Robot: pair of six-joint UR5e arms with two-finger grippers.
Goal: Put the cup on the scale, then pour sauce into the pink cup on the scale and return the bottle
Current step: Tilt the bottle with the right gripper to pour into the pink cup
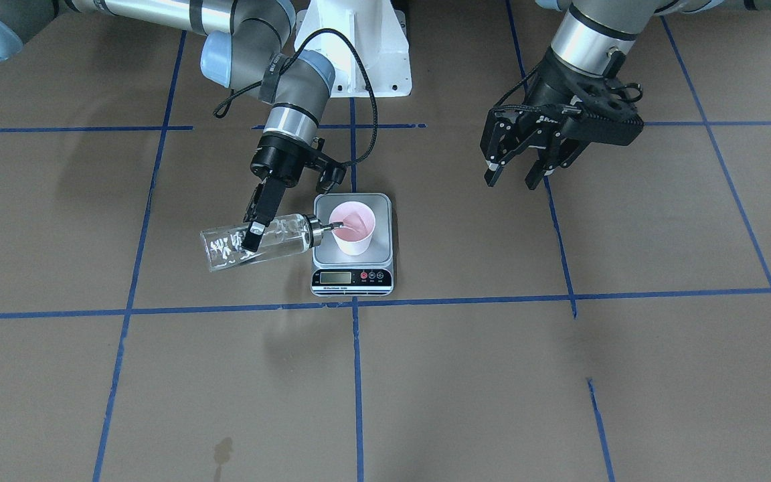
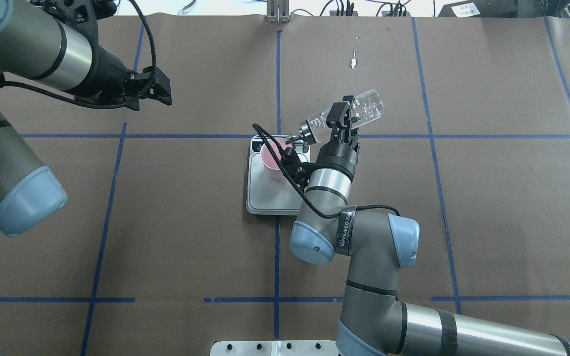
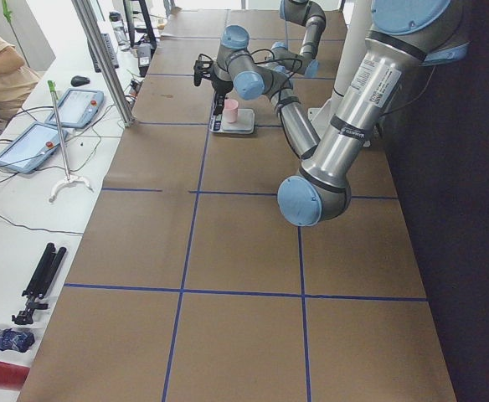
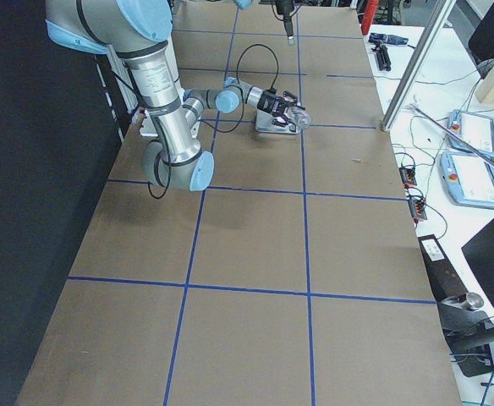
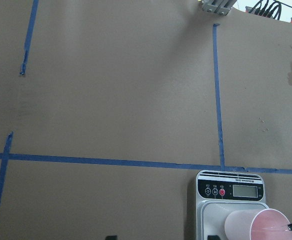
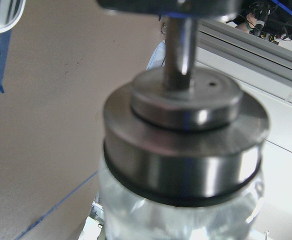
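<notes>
The pink cup (image 1: 353,229) stands upright on the silver scale (image 1: 380,256), also seen in the overhead view (image 2: 271,160) on the scale (image 2: 260,198). My right gripper (image 1: 251,231) is shut on the clear glass bottle (image 1: 278,234), tilted nearly flat with its silver spout (image 1: 326,227) over the cup's rim; a thin stream shows inside the cup. The bottle also shows in the overhead view (image 2: 364,110) and fills the right wrist view (image 6: 183,145). My left gripper (image 1: 516,177) is open and empty, raised off to the scale's side. The left wrist view shows the cup (image 5: 258,226) and scale (image 5: 229,190).
Brown paper with blue tape lines (image 1: 355,348) covers the table. A small dark stain (image 1: 222,450) lies near the operators' edge. Along the table's long side stand tablets (image 3: 77,107) and cables on a white bench.
</notes>
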